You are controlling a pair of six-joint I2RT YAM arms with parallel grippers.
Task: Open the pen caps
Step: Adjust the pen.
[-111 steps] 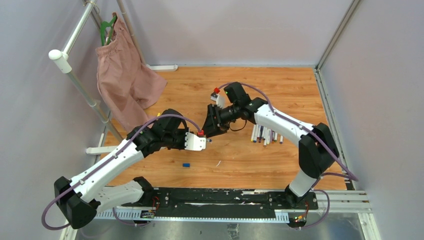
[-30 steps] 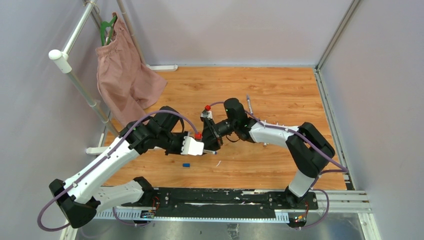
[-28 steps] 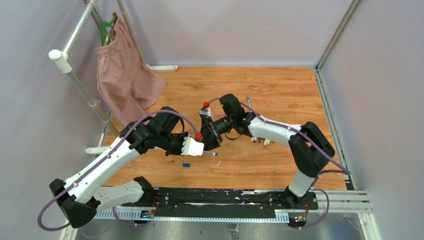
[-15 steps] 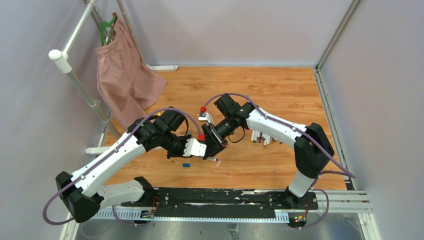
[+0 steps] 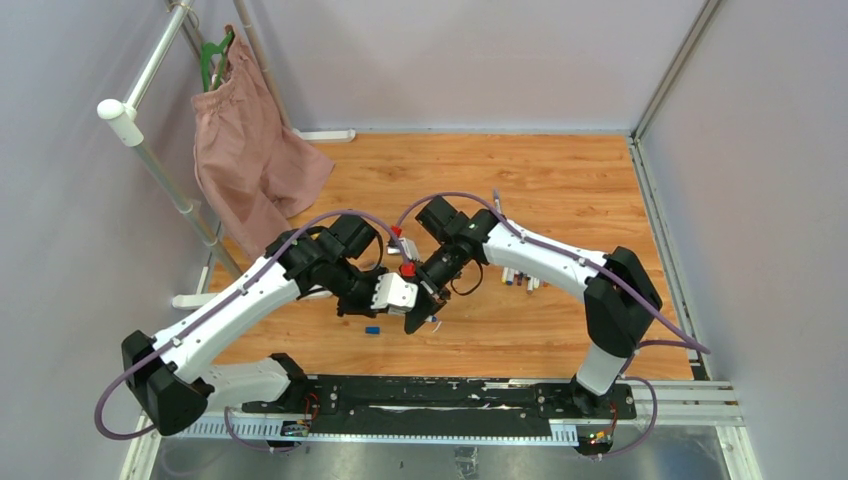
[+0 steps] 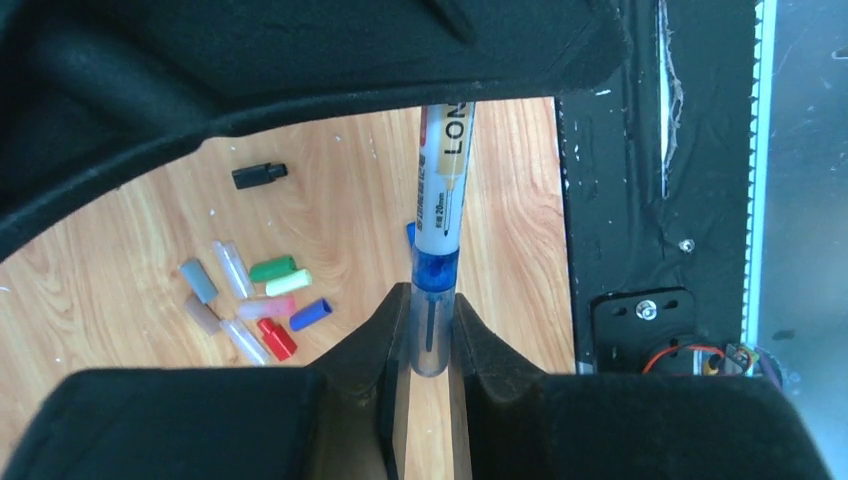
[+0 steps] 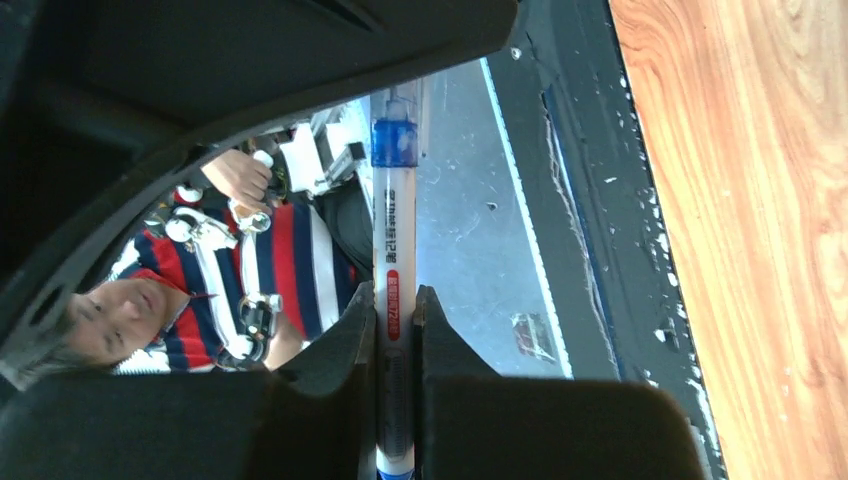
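Note:
One pen is held between both grippers near the middle of the table. My left gripper [image 6: 432,312] is shut on its clear, blue-banded pen cap [image 6: 434,300]. The white barrel [image 6: 446,170] runs away from that gripper. My right gripper [image 7: 397,305] is shut on the white pen barrel [image 7: 393,240] at its red label. From above, the left gripper [image 5: 399,295] and right gripper [image 5: 421,304] almost touch. Several loose pen caps [image 6: 272,268] in green, pink, blue, red, grey and black lie on the wood. One blue cap [image 5: 372,329] lies near the front.
A heap of pens [image 5: 522,275] lies right of the grippers, under the right arm. Pink shorts [image 5: 255,160] hang on a rack [image 5: 150,150] at the back left. A black rail [image 5: 450,395] runs along the table's front edge.
The right gripper has swung toward the front and shut on the pen barrel. The left arm has shifted slightly right, still gripping the cap.

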